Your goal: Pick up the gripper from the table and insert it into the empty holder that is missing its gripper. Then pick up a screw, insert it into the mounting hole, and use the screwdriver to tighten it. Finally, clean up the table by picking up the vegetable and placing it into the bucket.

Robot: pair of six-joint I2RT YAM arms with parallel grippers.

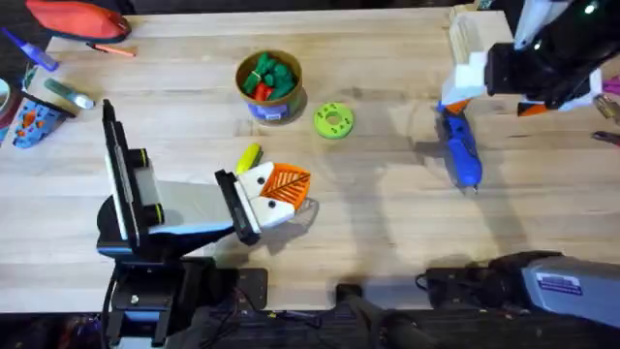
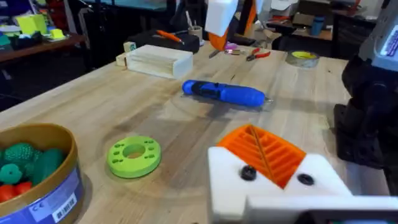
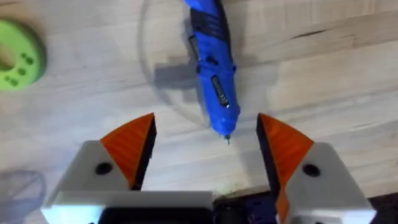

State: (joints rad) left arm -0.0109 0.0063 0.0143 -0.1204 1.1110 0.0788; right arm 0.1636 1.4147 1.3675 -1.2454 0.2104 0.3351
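The blue screwdriver (image 1: 459,150) (image 2: 227,93) lies on the right half of the table. In the right wrist view its metal tip points back at my open right gripper (image 3: 205,124) (image 1: 455,92), which hovers just behind it, an orange wedge on each white finger. The yellow vegetable (image 1: 250,155) lies beside my left gripper (image 1: 281,192), whose white end carries an orange ribbed wedge (image 2: 267,155). The bucket (image 1: 239,73) (image 2: 56,180) stands farther back, holding green and red toy vegetables. The loose gripper piece, the empty holder and the screw are out of view.
A flat green ring disc (image 1: 334,119) (image 2: 134,154) (image 3: 18,59) lies right of the bucket. A pale wooden slotted box (image 1: 470,34) (image 2: 158,60) sits at the back right, with hand tools (image 1: 605,111) at the right edge. A red pouch (image 1: 77,19) and a cup (image 1: 34,121) occupy the far left.
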